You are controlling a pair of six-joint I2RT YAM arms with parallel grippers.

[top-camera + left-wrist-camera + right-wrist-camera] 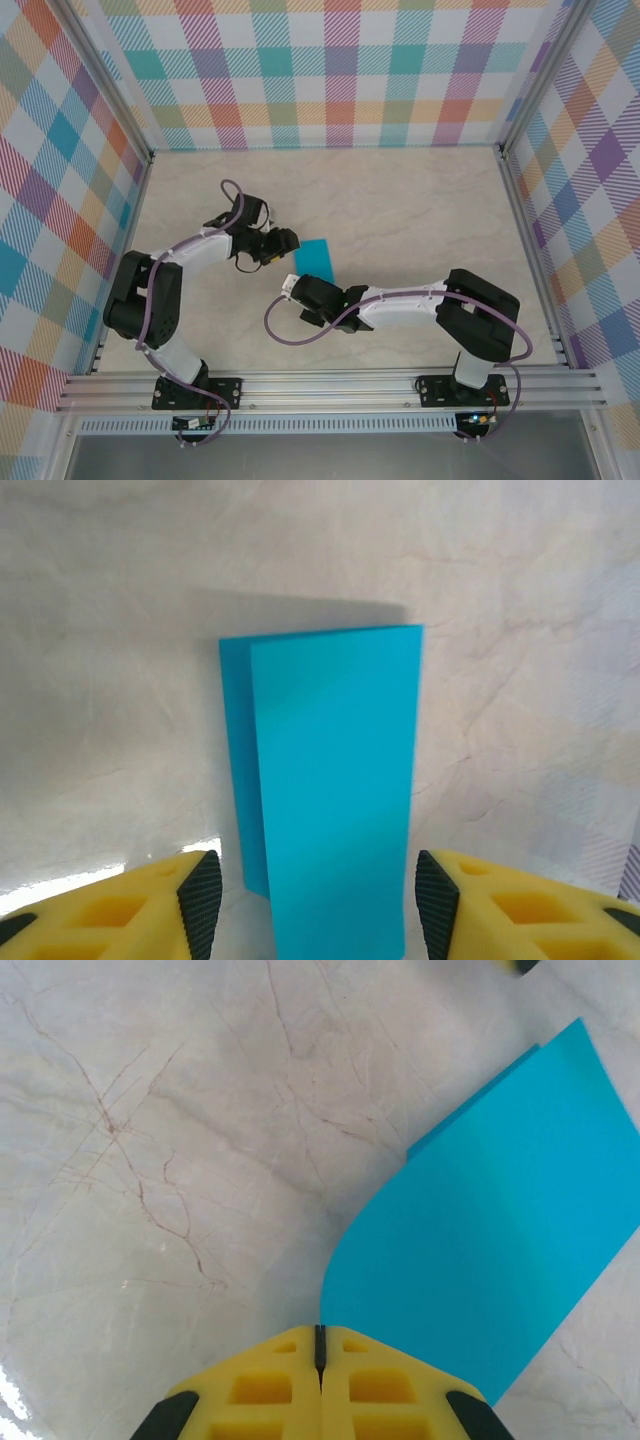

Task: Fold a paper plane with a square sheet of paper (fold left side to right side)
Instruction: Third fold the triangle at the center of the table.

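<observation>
Teal paper [330,770] folded at frame centre: closed right pincer [320,1345] at top layer's loose corner, open left pincer [318,882] held clear.

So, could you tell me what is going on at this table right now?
Two robot arms are folding a teal sheet of paper. It lies on the table doubled over, the layers not quite aligned, the fold rounded rather than creased. The left arm holds its jaws open either side of the sheet, not touching it. The right arm has its jaws shut right at the top layer's loose corner; whether they pinch it is unclear.
</observation>
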